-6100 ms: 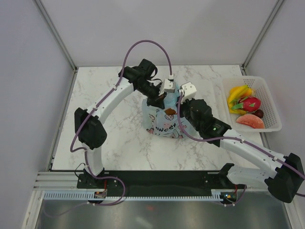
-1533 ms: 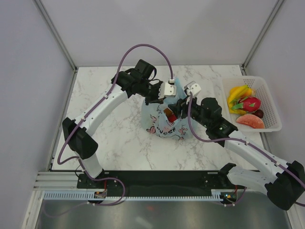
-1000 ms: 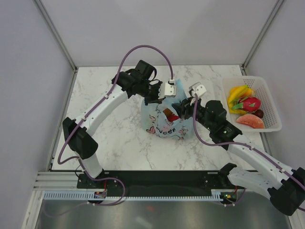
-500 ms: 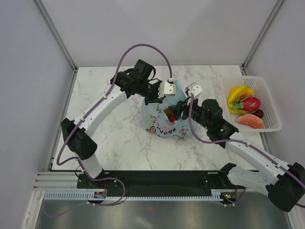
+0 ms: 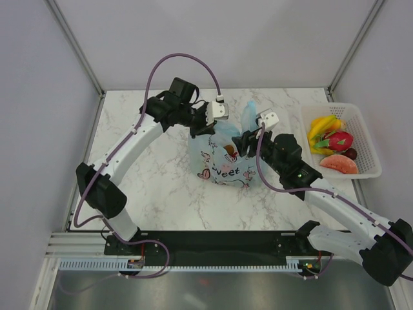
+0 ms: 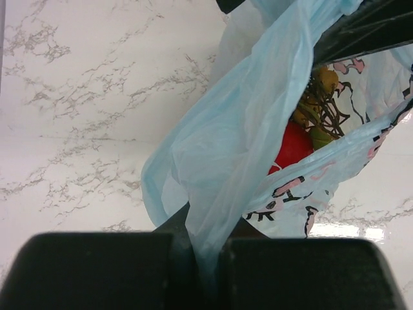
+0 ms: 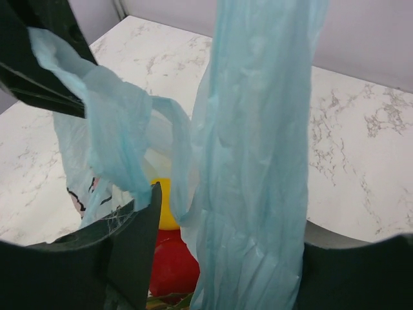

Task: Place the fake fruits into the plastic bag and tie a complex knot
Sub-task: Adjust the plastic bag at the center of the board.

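Bag (image 5: 222, 165) stands mid-table between the arms; left gripper (image 6: 205, 245) clenched on one handle (image 6: 258, 97); right gripper (image 7: 226, 258) spread wide, the other handle (image 7: 258, 129) passing loose between its jaws.

Part filled: red piece (image 6: 293, 145) and yellow piece (image 7: 166, 206) inside; bananas (image 5: 322, 126), dragon fruit (image 5: 339, 139), slice (image 5: 339, 165) and dark ball (image 5: 350, 154) lie in the basket (image 5: 373, 161) at right; loading unfinished; knot not begun.

**A:** Where is there room to pass?

**B:** The table (image 5: 161, 194) shows bare marble along the near edge in front of the plastic bag (image 5: 222, 168), and along the far edge towards the far-right corner.

**A:** And what blocks?

**B:** The bag stands mid-table. The left arm (image 5: 132, 139) slants over the left half, and the left gripper (image 5: 208, 127) is pinched onto the bag's rim. The right gripper (image 5: 245, 139) gapes around the upright handle loop (image 5: 248, 116). The white basket (image 5: 369, 145) fills the right edge, well apart from the bag.
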You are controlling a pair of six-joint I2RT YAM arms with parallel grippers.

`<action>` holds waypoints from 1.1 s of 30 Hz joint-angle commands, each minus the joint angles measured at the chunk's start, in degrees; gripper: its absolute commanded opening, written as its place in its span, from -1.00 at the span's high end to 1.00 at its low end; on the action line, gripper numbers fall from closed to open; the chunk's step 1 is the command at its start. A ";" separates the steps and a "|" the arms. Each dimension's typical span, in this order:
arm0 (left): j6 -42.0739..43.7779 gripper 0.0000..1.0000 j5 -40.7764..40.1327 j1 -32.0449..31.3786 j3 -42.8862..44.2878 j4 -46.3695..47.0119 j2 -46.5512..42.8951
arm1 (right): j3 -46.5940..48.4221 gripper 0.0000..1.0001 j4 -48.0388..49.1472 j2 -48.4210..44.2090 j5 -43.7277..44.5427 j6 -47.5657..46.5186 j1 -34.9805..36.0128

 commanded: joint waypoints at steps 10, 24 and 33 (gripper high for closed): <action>-7.17 0.95 13.36 4.73 -10.06 16.04 -8.45 | 0.81 -0.22 11.06 2.45 10.95 5.43 -0.06; -12.09 0.96 18.65 6.23 -13.50 24.48 -9.69 | 4.77 -0.04 7.38 8.96 37.32 -0.19 9.87; -14.38 0.95 17.85 6.58 -14.29 26.77 -10.13 | 6.18 1.00 -0.25 6.07 46.03 -1.60 10.58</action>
